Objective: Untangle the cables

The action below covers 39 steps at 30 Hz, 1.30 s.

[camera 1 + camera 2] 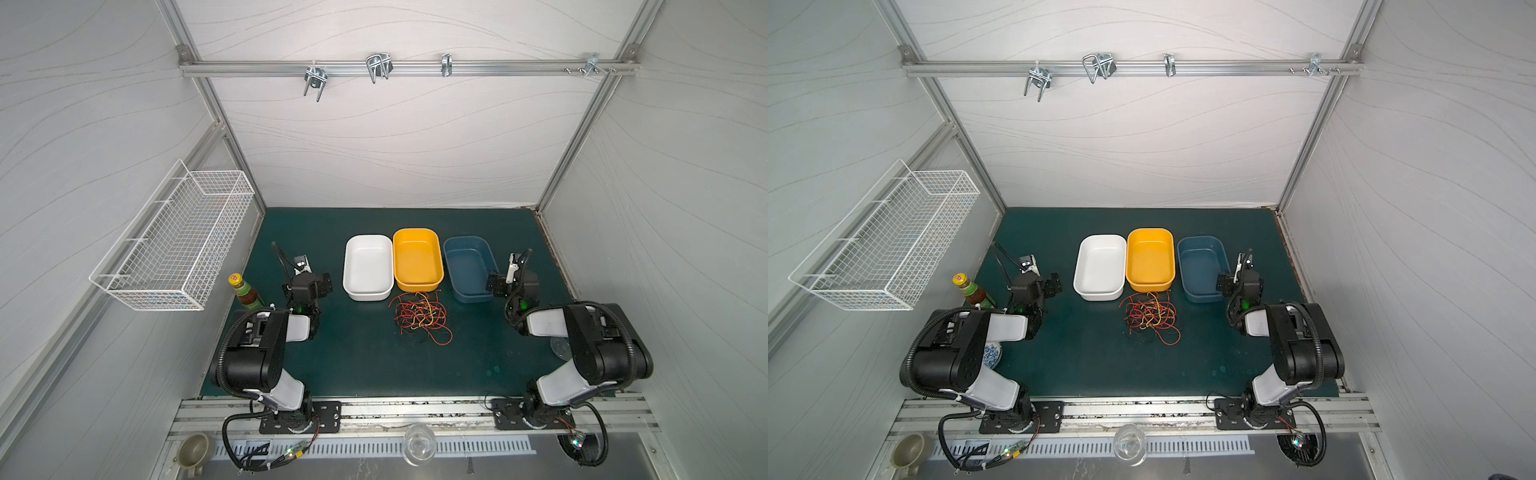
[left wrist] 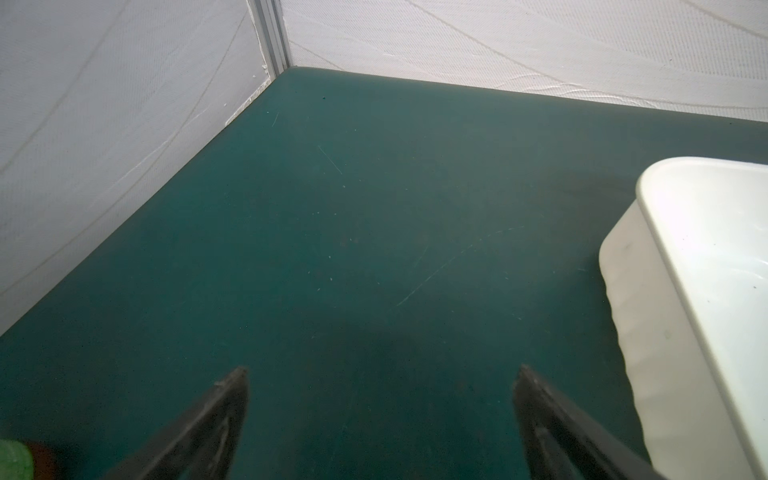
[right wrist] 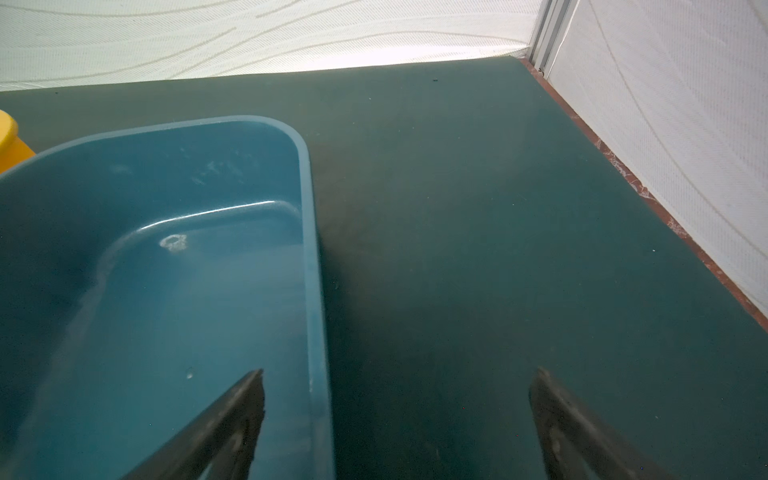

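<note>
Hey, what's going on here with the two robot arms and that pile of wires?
Nothing is being handled yet. The cables lie in one red, black and pale yellow tangle on the green mat, just in front of the yellow tray. The left gripper sits open and empty beside the white tray, the right gripper open and empty at the blue tray's edge. All three trays are empty.
</note>
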{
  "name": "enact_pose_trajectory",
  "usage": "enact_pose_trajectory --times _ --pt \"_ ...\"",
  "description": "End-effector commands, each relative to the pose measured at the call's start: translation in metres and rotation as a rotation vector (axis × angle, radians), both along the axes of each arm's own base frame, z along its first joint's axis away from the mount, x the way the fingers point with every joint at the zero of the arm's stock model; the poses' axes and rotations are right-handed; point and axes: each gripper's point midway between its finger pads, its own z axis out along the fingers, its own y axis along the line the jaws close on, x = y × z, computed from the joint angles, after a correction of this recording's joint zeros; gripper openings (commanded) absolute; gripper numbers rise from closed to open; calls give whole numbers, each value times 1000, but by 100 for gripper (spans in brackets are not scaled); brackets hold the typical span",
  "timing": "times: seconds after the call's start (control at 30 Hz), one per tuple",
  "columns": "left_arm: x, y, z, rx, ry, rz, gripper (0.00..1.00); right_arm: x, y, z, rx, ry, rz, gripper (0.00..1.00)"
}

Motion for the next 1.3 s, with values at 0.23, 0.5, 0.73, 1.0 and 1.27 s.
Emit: enact_pose_trajectory --times 0.23,0.5,0.73,1.0,1.27 --pt "11 1 17 7 -67 -1 100 7 3 11 14 -50 40 99" --pt "6 5 45 11 -65 31 100 -12 -3 85 -28 -101 -27 99" --pt "-8 -21 111 -96 -107 -99 100 -51 34 162 93 -211 106 99" --pt "-41 -65 212 -463 -194 -238 100 -90 54 225 510 -171 142 99" --pt "-69 -84 205 -749 -127 -225 100 -112 88 226 599 -19 247 99"
